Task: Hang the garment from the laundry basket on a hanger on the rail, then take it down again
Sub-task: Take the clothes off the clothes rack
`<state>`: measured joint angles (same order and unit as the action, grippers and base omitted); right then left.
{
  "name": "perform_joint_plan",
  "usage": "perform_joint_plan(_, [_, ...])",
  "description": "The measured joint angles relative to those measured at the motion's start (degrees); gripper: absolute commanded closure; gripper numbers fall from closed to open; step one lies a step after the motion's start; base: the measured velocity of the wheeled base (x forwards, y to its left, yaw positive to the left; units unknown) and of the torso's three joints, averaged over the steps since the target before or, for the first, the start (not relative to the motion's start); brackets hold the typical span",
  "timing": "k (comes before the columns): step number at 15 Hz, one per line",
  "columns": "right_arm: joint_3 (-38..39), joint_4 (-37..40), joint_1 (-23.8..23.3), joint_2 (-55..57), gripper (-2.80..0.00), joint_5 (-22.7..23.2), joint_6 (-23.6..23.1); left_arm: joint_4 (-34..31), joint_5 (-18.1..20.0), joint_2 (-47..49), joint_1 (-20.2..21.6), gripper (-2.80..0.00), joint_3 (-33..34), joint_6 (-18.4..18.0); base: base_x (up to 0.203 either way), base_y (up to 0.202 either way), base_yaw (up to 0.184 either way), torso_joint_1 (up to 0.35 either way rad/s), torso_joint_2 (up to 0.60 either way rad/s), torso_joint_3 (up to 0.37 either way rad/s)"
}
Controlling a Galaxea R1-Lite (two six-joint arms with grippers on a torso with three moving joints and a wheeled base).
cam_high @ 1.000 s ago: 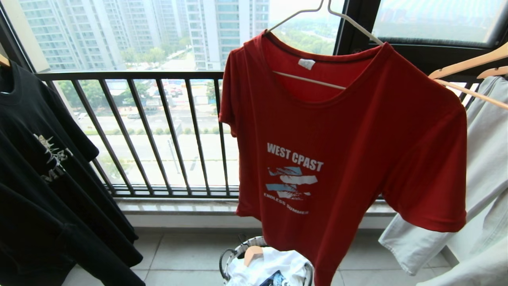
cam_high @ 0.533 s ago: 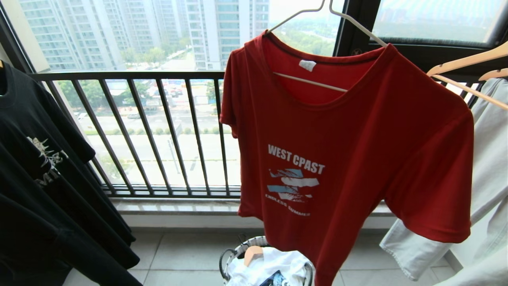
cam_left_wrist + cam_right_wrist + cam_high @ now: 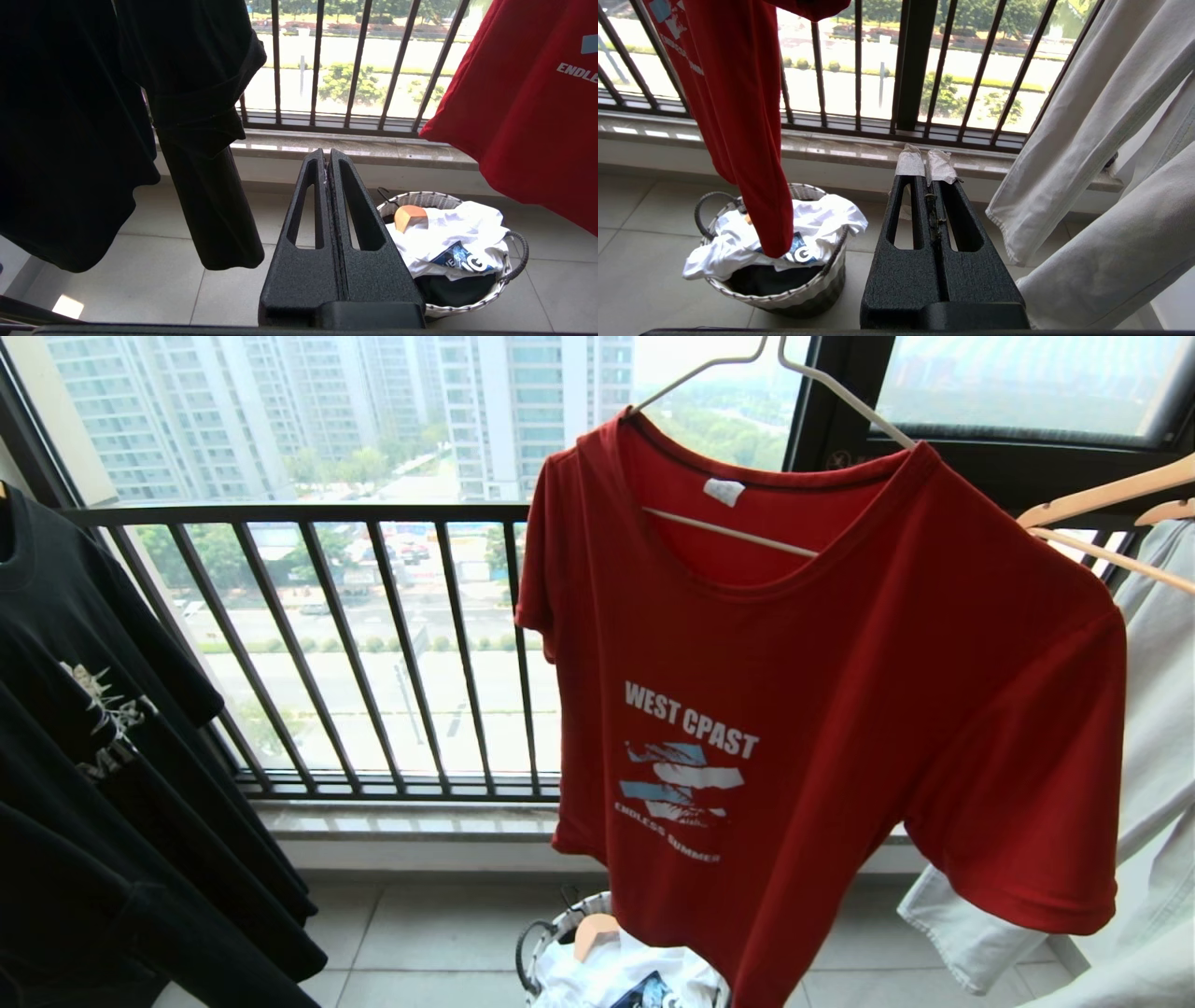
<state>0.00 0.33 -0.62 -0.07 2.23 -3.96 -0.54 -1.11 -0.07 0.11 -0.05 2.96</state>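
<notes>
The red garment point(image 3: 822, 691) with white "WEST" lettering hangs on the thin off-white hanger point(image 3: 845, 397) in front of the window; the rail is out of view above. Its hem shows in the left wrist view point(image 3: 528, 102) and the right wrist view point(image 3: 738, 116). Below it on the floor stands the woven laundry basket point(image 3: 539, 943) point(image 3: 507, 284) point(image 3: 808, 284). My left gripper point(image 3: 326, 156) is shut and empty, low, left of the basket. My right gripper point(image 3: 926, 163), with taped tips, is shut and empty, right of the basket. Neither arm shows in the head view.
A black T-shirt point(image 3: 103, 756) hangs at the left and pale trousers point(image 3: 1148, 784) on tan wooden hangers point(image 3: 1111, 490) at the right. In the basket lie a white printed garment point(image 3: 458, 233) and a tan hanger end point(image 3: 409, 217). A barred railing point(image 3: 373, 644) and a stone sill point(image 3: 420, 821) stand behind.
The red garment has swung slightly and hangs a little lower and further right in the picture; the black T-shirt has shifted slightly left. Both grippers stay still.
</notes>
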Motion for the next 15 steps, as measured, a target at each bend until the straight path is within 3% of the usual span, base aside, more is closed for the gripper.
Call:
perform_joint_plan(11, [-0.41,0.08,-0.01,0.0,0.0,-1.83,0.66,0.02,-0.01,0.0,0.0,0.0,0.0,-0.01,0.0,0.0,0.0,0.0,0.0,0.0])
perform_joint_plan(15, [-10.33,3.89,0.02,1.15,0.0,-1.5,0.5,0.03,-0.01,0.0,0.0,0.0,0.0,-0.01,0.0,0.0,0.0,0.0,0.0,0.0])
